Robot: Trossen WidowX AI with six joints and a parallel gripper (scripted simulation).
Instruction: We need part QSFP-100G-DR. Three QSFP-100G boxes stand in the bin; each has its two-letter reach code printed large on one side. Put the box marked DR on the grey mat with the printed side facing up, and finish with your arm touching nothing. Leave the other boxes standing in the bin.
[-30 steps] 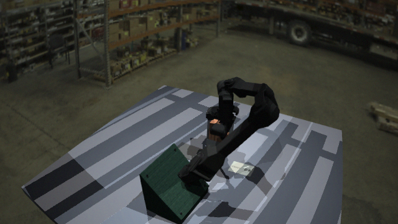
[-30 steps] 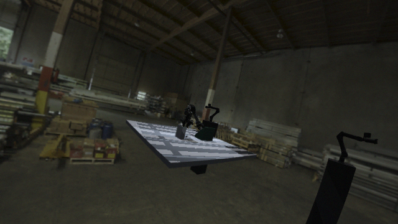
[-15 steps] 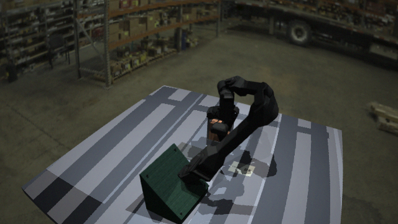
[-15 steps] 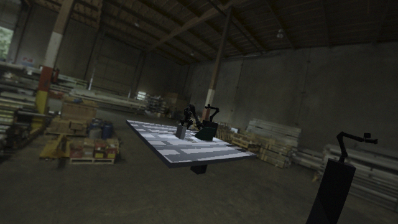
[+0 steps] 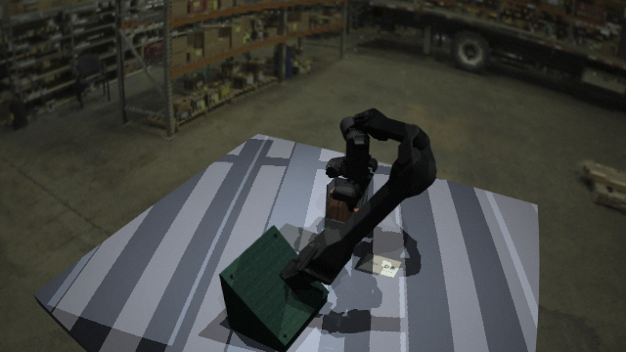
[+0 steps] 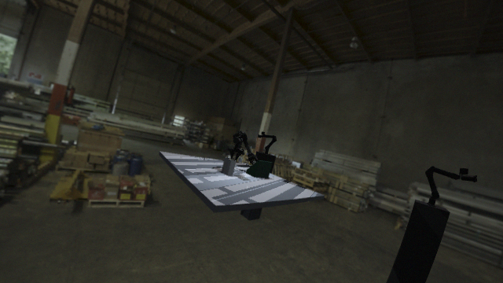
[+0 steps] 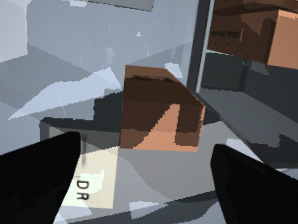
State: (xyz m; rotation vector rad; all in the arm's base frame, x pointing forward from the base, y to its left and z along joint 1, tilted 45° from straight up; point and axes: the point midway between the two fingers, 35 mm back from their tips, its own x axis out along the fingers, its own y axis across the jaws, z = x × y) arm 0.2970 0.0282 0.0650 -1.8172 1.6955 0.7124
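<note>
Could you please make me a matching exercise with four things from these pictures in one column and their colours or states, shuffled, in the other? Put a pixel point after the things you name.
Things:
1. Wedge-shaped block [image 5: 259,284] [image 6: 259,169]
2. Card lettered DR [image 5: 389,267] [image 7: 100,172]
3. Gripper [image 5: 347,200] [image 6: 234,156] [image 7: 147,148]
4. Storage rack [image 5: 168,98]

Colours or states:
A. Open, its fingers apart
B. Fitted with orange beams
C. Dark green
D. Cream, with dark lettering

Right pairs: 1-C, 2-D, 3-A, 4-B

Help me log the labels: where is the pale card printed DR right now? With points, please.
In the top view, the pale card [image 5: 389,267] [image 7: 105,190] lies right of the green wedge [image 5: 259,274] [image 6: 259,170]; in the wrist view, lower left, beside a brown box [image 7: 160,115].
</note>
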